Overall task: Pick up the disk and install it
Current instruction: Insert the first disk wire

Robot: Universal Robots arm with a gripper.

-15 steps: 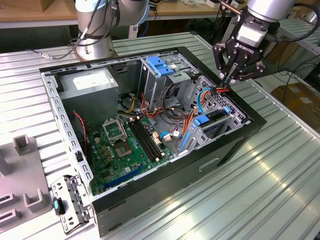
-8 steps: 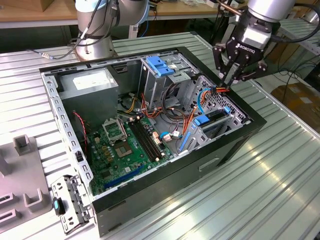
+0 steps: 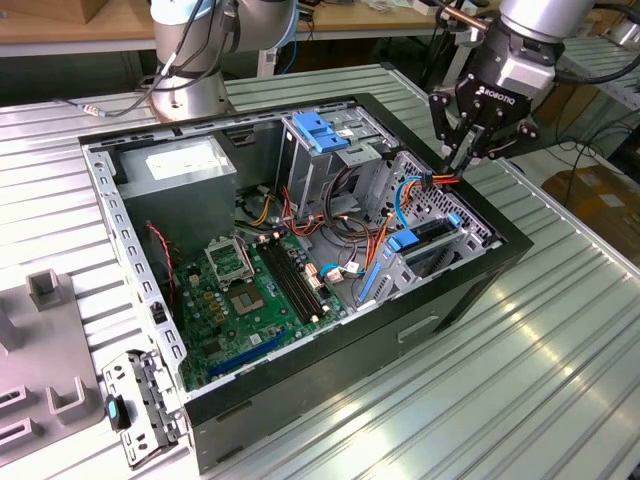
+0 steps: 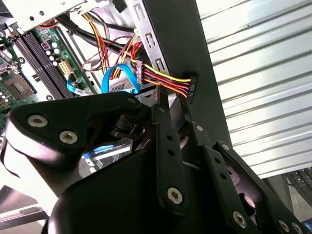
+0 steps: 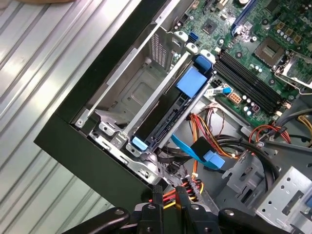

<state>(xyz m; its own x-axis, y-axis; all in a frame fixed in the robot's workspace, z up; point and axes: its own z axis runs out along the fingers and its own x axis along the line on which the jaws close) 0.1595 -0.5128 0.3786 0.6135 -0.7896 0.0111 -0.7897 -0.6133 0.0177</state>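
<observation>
The disk sits edge-up in the drive bay at the case's corner on the exterior view's right, with blue rails along its sides. In the first wrist view the disk shows as a dark slab between blue tabs inside the metal bay. My gripper hangs over the case's rim beside that bay. Its fingers are part open near the black power connector, which has yellow, red and black wires. In the second wrist view the gripper is near the connector next to the case wall. The first wrist view has the gripper over the wire bundle.
The open computer case lies on a ribbed metal table. Inside are a green motherboard, a grey power supply, a metal cage with a blue latch and loose cables. A grey fixture stands at the exterior view's left.
</observation>
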